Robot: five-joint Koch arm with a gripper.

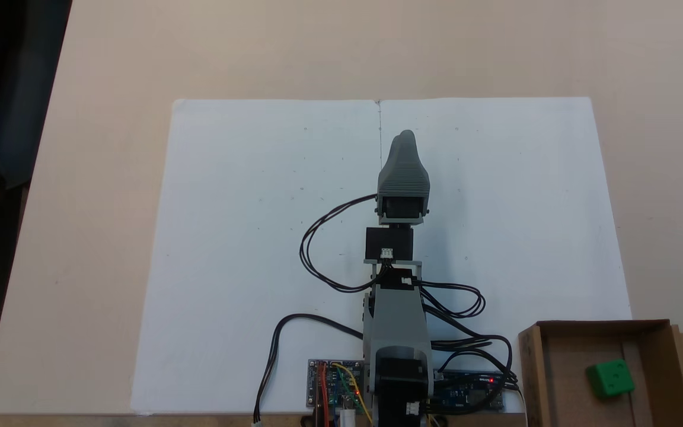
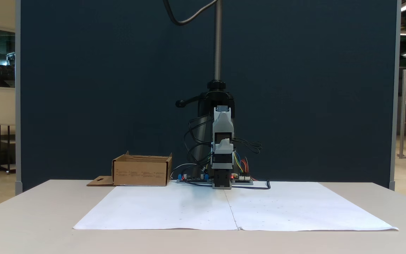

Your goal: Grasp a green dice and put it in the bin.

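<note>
- The green dice is seen lying inside the bin, at the near right corner of the overhead fixed view (so the task is judged done).
- The pincer is stretched far over the white paper, well apart from the dice.
- Nothing is held; the jaws are part open.

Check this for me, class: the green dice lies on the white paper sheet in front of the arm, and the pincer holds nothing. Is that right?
Not quite. In a fixed view from above, the green dice lies inside the cardboard bin, not on the white paper sheet. The pincer indeed holds nothing.
</note>
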